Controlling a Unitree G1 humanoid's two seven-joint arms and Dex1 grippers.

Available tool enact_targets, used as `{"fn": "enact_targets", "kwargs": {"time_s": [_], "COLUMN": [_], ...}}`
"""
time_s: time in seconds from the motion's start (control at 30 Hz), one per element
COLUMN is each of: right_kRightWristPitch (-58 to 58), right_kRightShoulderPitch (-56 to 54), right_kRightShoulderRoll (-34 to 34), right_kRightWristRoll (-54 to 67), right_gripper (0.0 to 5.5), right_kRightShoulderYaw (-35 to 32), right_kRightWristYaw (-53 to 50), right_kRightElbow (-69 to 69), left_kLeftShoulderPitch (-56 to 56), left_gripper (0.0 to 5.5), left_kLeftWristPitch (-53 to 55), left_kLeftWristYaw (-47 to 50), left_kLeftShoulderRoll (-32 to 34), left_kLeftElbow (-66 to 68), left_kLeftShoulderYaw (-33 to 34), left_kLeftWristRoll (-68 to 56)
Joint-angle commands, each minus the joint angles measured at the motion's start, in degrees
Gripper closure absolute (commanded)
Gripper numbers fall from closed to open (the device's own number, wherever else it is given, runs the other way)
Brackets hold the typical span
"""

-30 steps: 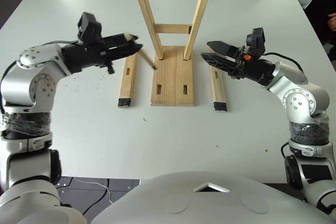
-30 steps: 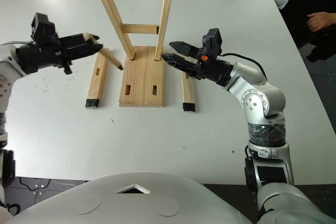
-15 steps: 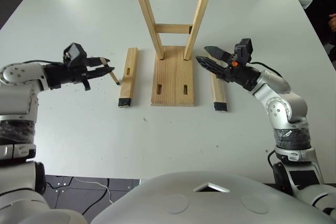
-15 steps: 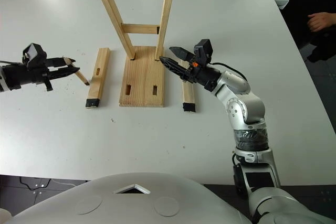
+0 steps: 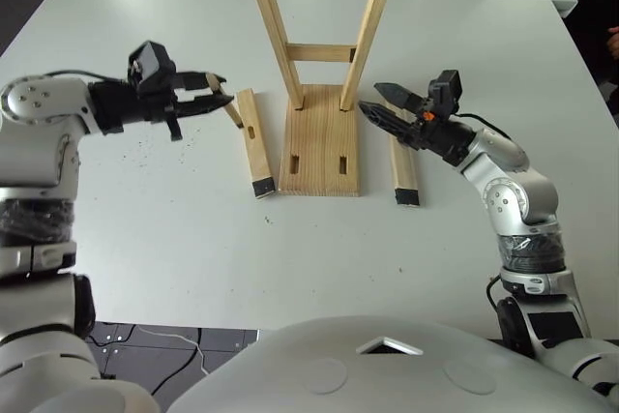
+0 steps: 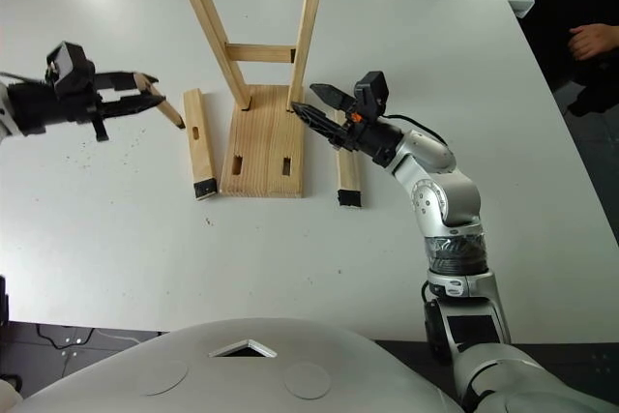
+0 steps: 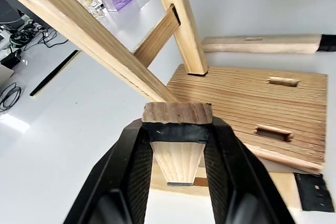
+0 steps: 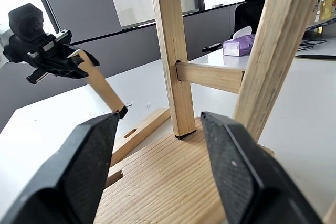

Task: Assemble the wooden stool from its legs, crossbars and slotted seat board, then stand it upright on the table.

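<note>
Left gripper [image 5: 222, 91] — clamped on short crossbar [image 5: 234, 113]; loose leg [image 5: 253, 142] lies flat just past its tips. Right gripper [image 5: 368, 96] — spread apart, tips beside seat board [image 5: 317, 157]; second leg [image 5: 402, 163] lies beneath it.

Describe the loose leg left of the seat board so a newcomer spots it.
On the white table, find the flat slotted wooden seat board holding two upright legs. The loose black-tipped wooden leg lies skewed beside its left edge, unlike the straight right-hand leg.

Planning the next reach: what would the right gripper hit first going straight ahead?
Probably the nearer upright leg near its foot; it stands close beside the right gripper, so it might brush first.
</note>
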Motion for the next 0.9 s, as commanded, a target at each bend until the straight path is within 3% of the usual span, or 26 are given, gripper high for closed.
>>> {"fn": "enact_targets", "kwargs": {"time_s": [0.03, 0.33, 0.9], "right_kRightWristPitch": [-1.49, -1.92, -1.23], "right_kRightShoulderPitch": [-1.39, 0.93, 1.82], "right_kRightShoulderRoll": [1.26, 1.49, 1.89], "right_kRightWristRoll": [-1.66, -1.74, -1.92], "right_gripper": [2.62, 2.62, 2.62], "right_kRightShoulderYaw": [0.61, -1.98, -1.23], "right_kRightWristYaw": [-0.25, -1.65, -2.18], "right_kRightElbow": [1.59, 1.46, 0.98], "left_kLeftShoulderPitch": [-4.4, -5.79, -1.25], "left_gripper": [4.19, 4.19, 4.19], "left_kLeftWristPitch": [-4.62, -11.94, -8.78], "left_kLeftWristYaw": [-4.76, -8.1, -8.39], "left_kLeftShoulderRoll": [-2.77, -1.89, -3.2], "left_kLeftElbow": [6.9, 16.82, 15.07], "left_kLeftShoulderYaw": [-2.15, -0.89, -0.41], "left_kLeftWristRoll": [1.37, 3.51, 2.88]}}
